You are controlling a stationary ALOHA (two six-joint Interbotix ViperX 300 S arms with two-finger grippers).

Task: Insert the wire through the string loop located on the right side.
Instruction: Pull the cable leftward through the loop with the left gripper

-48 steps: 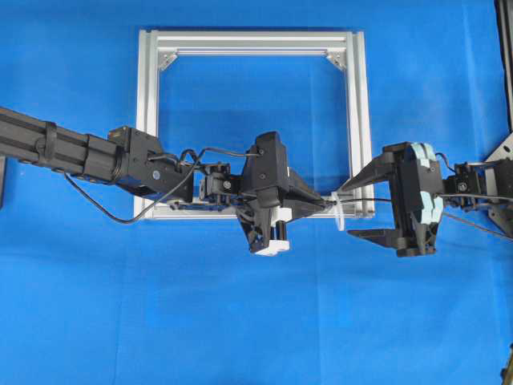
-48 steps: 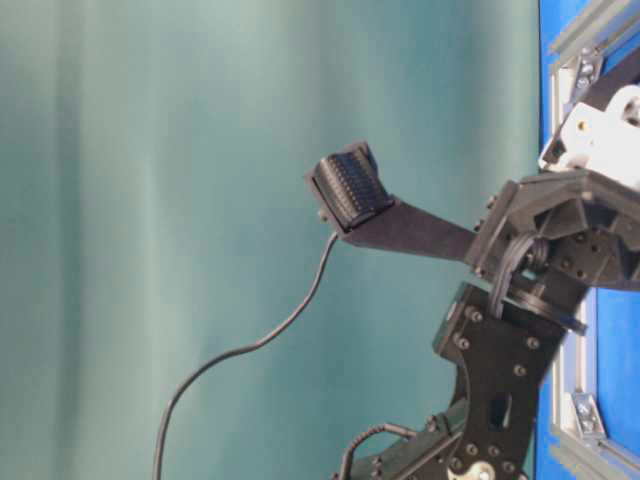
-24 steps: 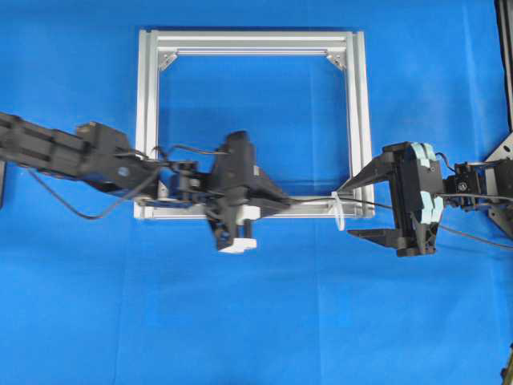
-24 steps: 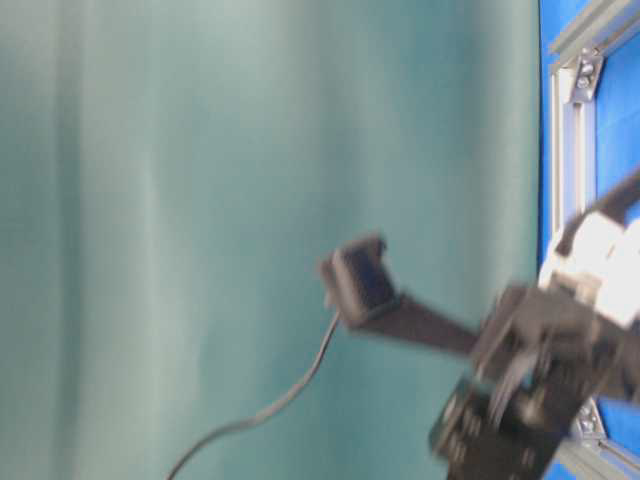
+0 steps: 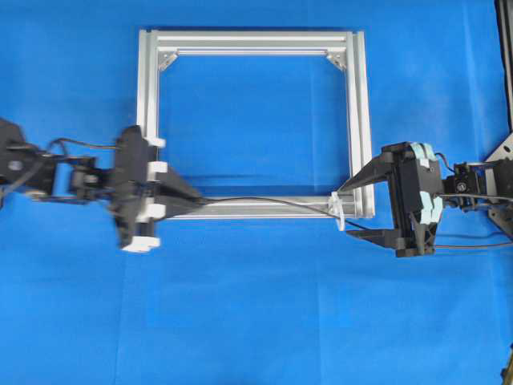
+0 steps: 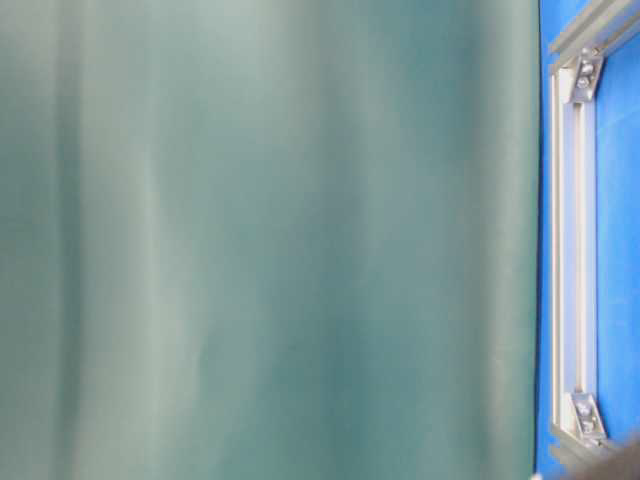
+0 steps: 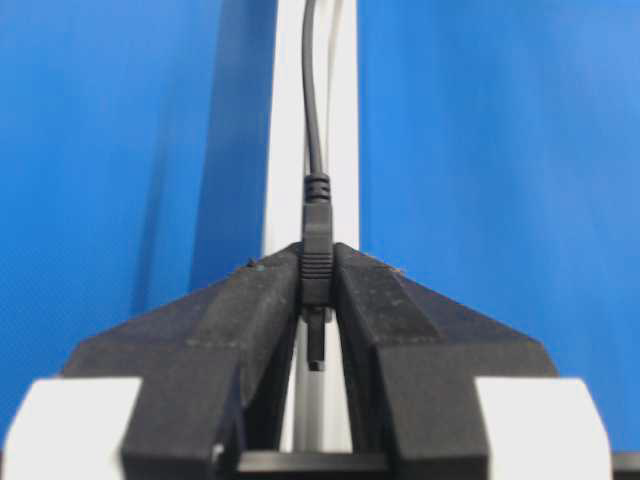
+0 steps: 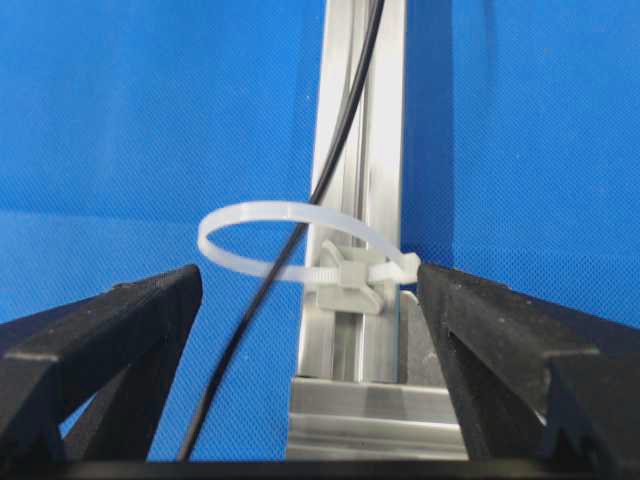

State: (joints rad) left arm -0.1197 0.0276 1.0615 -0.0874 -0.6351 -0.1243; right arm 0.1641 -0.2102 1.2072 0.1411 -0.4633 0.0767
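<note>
The wire [image 5: 264, 200] is a thin black cable running along the near rail of the silver frame [image 5: 357, 120]. My left gripper [image 5: 195, 200] is shut on its plug end [image 7: 317, 262] at the frame's near left corner, with the plug's tip poking back between the fingers. From there the wire passes through the string loop [image 5: 340, 211], a small white tie on the near right corner, and trails off under the right arm. In the right wrist view the wire [image 8: 343, 125] crosses inside the loop [image 8: 345, 272]. My right gripper [image 5: 349, 212] stands open on either side of the loop, holding nothing.
The square aluminium frame lies flat on the blue table. The table-level view shows only a teal backdrop and one frame rail [image 6: 567, 250] at its right edge. A black bracket [image 5: 503, 156] stands at the far right of the table.
My left gripper has drawn back to the left along the near rail with the plug in its grip, pulling the wire through the loop. The right gripper has stayed put.
</note>
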